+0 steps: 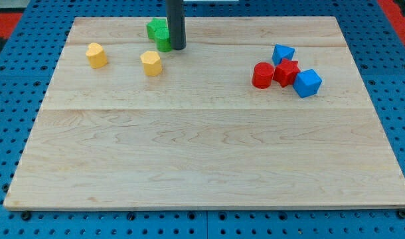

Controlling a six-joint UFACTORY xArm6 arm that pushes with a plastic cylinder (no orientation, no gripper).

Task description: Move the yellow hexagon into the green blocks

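Note:
Two yellow blocks lie at the view's upper left: one yellow block [96, 55] further left and a yellow hexagon-like block [151, 63] to its right. The green blocks [159, 34] sit close together near the top edge, just above and right of that second yellow block; how many they are I cannot tell. My rod comes down from the top and my tip [178, 47] rests on the board right beside the green blocks, on their right side, partly hiding them. The tip is about a block's width up and right of the nearer yellow block.
A cluster at the view's upper right: a red cylinder [262, 76], a red star-like block [286, 72], a blue block [283, 54] above them and a blue cube [308, 83] at the right. The wooden board [202, 159] lies on a blue pegboard surface.

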